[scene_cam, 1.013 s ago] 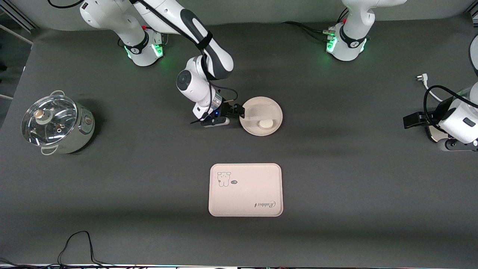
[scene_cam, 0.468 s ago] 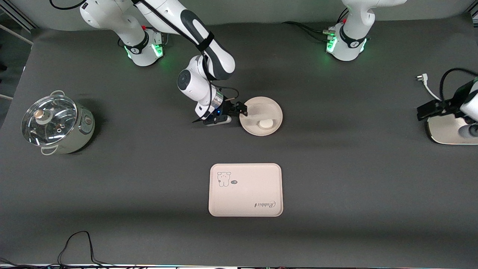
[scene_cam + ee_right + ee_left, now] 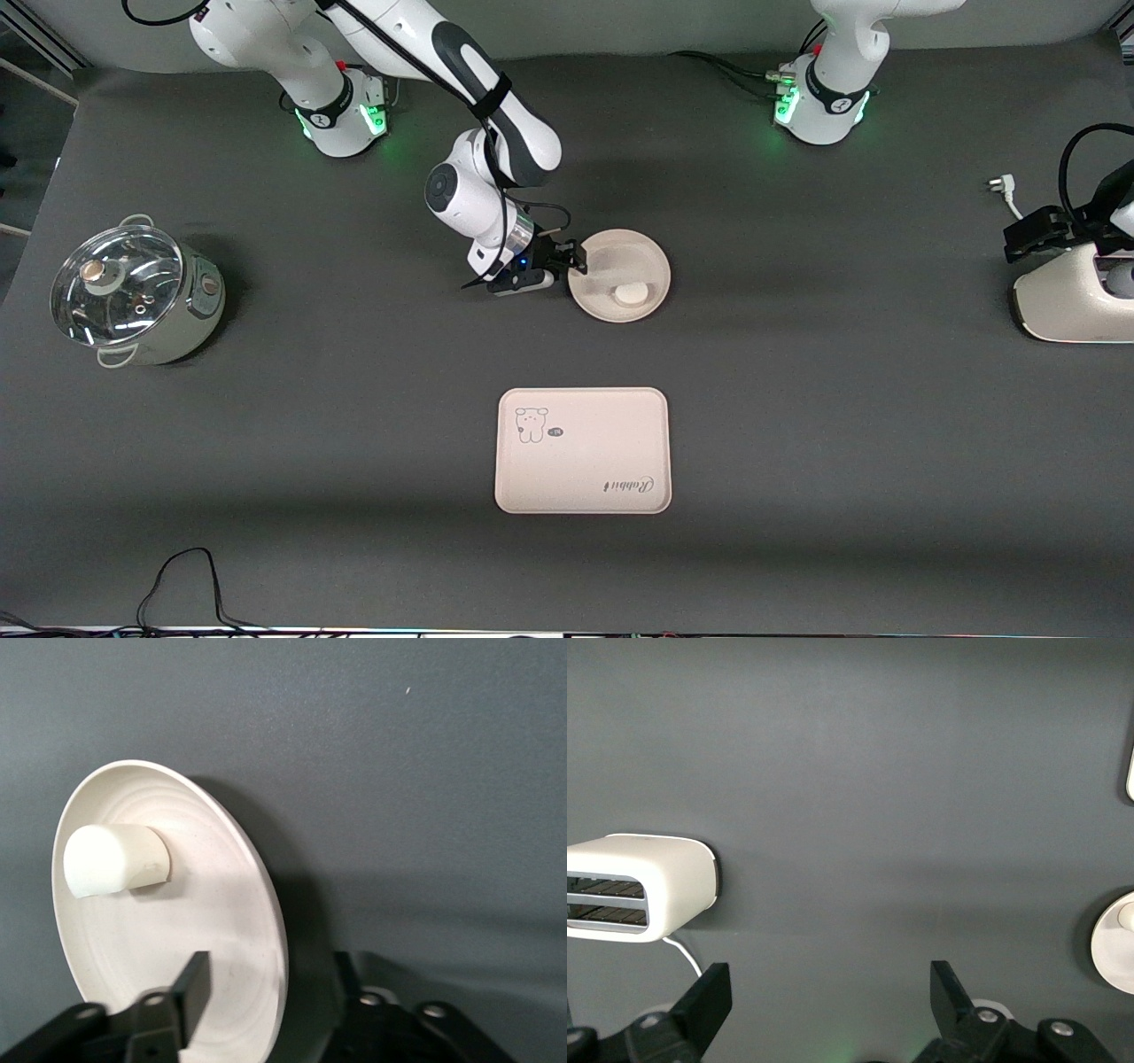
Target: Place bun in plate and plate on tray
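Note:
The plate (image 3: 620, 257) stands on the table mid-way between the arm bases and the tray (image 3: 585, 461), with the bun (image 3: 633, 293) lying in it. My right gripper (image 3: 576, 261) is low at the plate's edge on the right arm's side. In the right wrist view, the right gripper (image 3: 270, 979) is open and straddles the rim of the plate (image 3: 204, 904), one finger over the dish and one outside, with the bun (image 3: 115, 859) farther in. My left gripper (image 3: 1036, 232) is open and empty above the toaster.
A white toaster (image 3: 1072, 306) stands at the left arm's end of the table, also in the left wrist view (image 3: 638, 886), with its plug (image 3: 999, 184) beside it. A glass-lidded cream-white pot (image 3: 133, 292) stands at the right arm's end. A black cable (image 3: 177, 576) lies at the table's front edge.
My right gripper has slid a little toward the plate, so the rim now sits between its fingers. My left arm has drawn up and back, uncovering the toaster.

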Tool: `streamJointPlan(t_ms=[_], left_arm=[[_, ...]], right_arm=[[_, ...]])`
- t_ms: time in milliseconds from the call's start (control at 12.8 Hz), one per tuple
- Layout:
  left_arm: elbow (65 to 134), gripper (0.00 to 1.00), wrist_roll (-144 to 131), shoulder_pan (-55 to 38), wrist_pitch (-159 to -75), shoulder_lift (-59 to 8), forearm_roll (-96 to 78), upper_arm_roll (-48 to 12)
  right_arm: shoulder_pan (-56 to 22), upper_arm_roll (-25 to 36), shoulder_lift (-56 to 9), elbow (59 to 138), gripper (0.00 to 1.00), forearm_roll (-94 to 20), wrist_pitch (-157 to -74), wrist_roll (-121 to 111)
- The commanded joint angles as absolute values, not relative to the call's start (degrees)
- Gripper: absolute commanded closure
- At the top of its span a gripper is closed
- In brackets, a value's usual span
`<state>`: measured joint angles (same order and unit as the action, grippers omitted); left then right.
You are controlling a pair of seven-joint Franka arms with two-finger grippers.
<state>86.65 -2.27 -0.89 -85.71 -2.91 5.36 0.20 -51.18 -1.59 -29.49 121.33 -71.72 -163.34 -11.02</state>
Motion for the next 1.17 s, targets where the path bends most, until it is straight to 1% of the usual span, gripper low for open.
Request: streamJointPlan(t_ms=[0,156,234,390,701,857,1091], left_arm=[[88.59,0.00,-1.67,-1.58,-88.41,-0.79,4.06,0.35],[88.59,0.00,-1.67,-1.15,-89.03,-1.05,3.69,0.44],[88.68,0.00,-1.67,-0.88,-88.95,-1.23,3.43,0.44],[88.59,0.00,-1.58,-0.97,-89.03,-1.41,3.25,0.61],[88.59,0.00,-1.58,-0.97,-91.14,-2.55,3.08,0.53],[88.68,0.00,-1.58,-1.23,-91.41,-2.64,3.16,0.53],[88.68,0.00,-1.67,-1.05,-91.41,-2.81,3.08,0.61]], right_arm=[[-51.50,-1.49,-30.50,119.88,0.69,-73.65,-163.92,-13.36],[-51.50,-1.49,-30.50,119.88,0.91,-73.65,-163.83,-13.45],[-51.50,-1.49,-30.50,119.80,0.98,-73.57,-163.83,-13.53],[-51.50,-1.49,-30.50,119.62,1.00,-73.30,-163.83,-13.54],[-50.98,-1.41,-29.80,118.74,1.00,-72.95,-163.48,-13.27],[-50.02,-0.97,-27.79,118.83,1.00,-71.90,-161.82,-13.27],[-45.46,-0.70,-22.17,120.66,1.00,-66.12,-155.59,-12.40]])
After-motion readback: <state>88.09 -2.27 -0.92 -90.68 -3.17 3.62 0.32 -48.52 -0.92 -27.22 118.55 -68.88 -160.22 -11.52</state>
